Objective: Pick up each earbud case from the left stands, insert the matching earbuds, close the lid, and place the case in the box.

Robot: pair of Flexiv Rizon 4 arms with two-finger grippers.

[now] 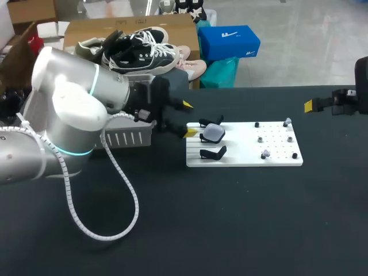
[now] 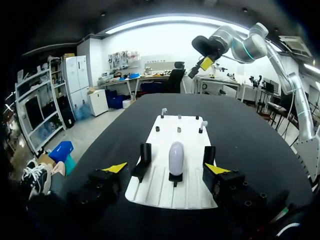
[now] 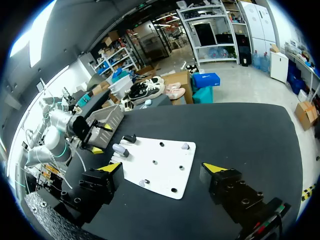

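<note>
- Step in hand is judged to be the first pick: the earbud case (image 1: 214, 133) is to be taken off its stand, and nothing is grasped yet.
- The left end effector (image 1: 188, 118) is released, with its fingers spread. It is held at the left edge of the white board (image 1: 247, 158).
- The case is seen just ahead of it, in line with the gap between the fingers, and is not touched.
- The case is propped on the middle stand (image 2: 173, 179). Its lid is closed.
- Approach should be kept centred on the case, so that both fingers pass inside the two empty stands (image 2: 144, 159) on either side.
- The fingers should be closed on the case's two broad sides, below where the lid is likely to split.
- The case should be lifted clear of the stand's lip before any swing away, or the board may be dragged.
- The shell looks smooth and rounded, so slip is likely and a square, firm squeeze is advised.
- The right end effector (image 3: 162, 168) is also released and empty. It is held over the bench (image 1: 230, 230), well apart from the board's right end.
- Counts, task things: one case; three stands, two of them empty; one box (image 1: 123, 137), near the board's left end behind the left arm.
- Counts, on the board's right half: two pale small pieces (image 1: 260, 139), taken for earbuds, and four dark pegs (image 1: 295, 155).
</note>
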